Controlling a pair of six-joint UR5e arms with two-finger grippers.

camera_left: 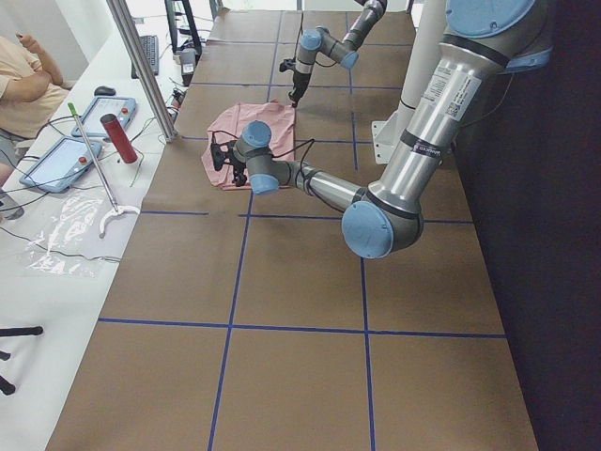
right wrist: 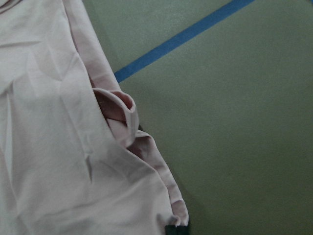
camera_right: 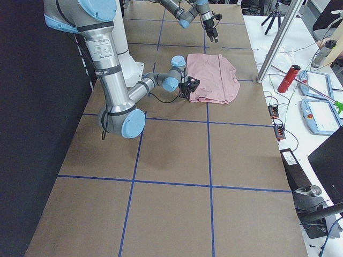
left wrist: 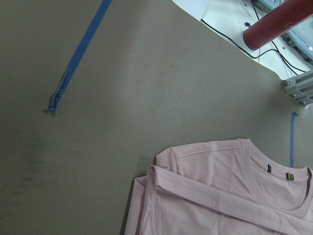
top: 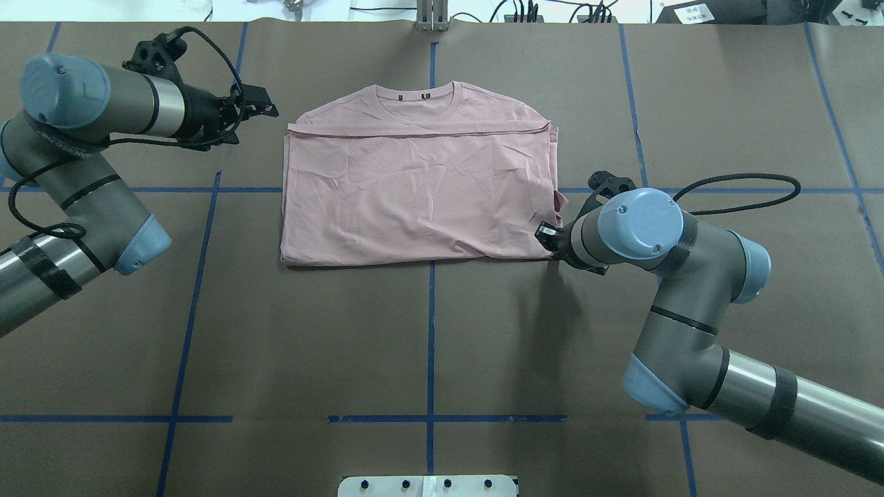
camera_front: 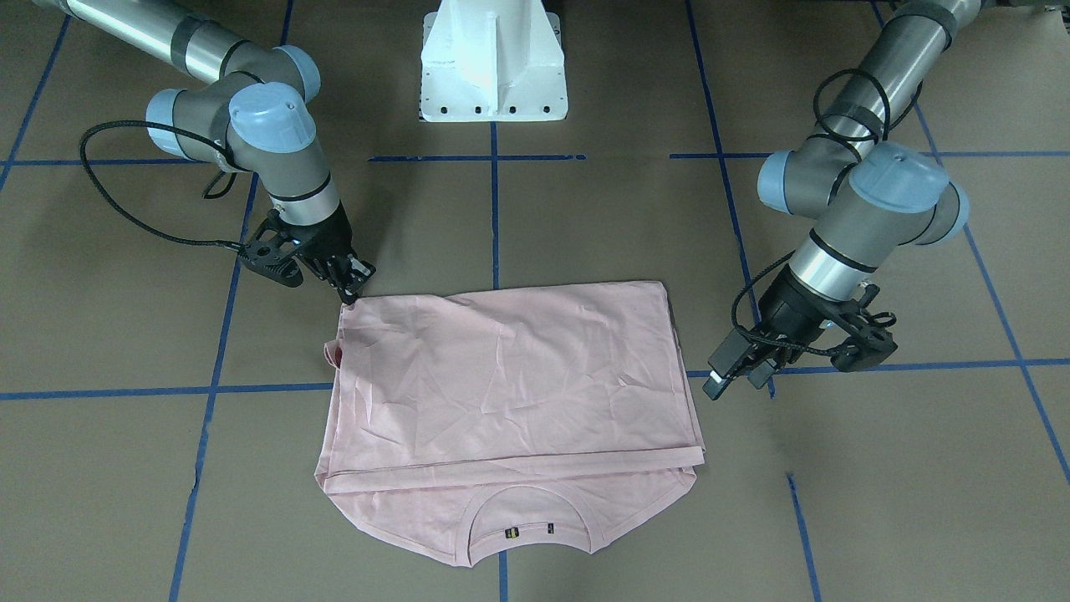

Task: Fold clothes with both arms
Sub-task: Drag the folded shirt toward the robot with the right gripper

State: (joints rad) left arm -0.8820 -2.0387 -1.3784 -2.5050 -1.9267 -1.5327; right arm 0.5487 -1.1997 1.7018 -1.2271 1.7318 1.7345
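Left arm (top: 76,179), large at the overhead view's left edge, reaches out over the brown surface (top: 428,331).

Left tool (top: 268,99): fingers spread apart with nothing between them. It hangs just beside the T-shirt (top: 414,193) at its far-left shoulder corner, clear of the cloth. Its wrist view agrees (cloth and bare surface in frame, no fingers).

T-shirt: pale pink, lying flat at mid-surface. It is folded once across, so the lower half covers the chest. The hem edge stops just short of the collar (top: 414,93), which points away from the robot. The fold line runs along the robot's side. The cloth is creased but lies flat. One small roll of fabric (right wrist: 115,105) pokes out of the right side edge.

Right tool (camera_front: 349,293): fingers drawn together to a point, touching the near-right corner of the fold. In the right wrist view the corner runs straight into a dark fingertip (right wrist: 177,230), so it reads as pinched on the cloth.

Right arm (top: 690,276) bends in from the overhead view's right, its wrist just beside the shirt's right edge.
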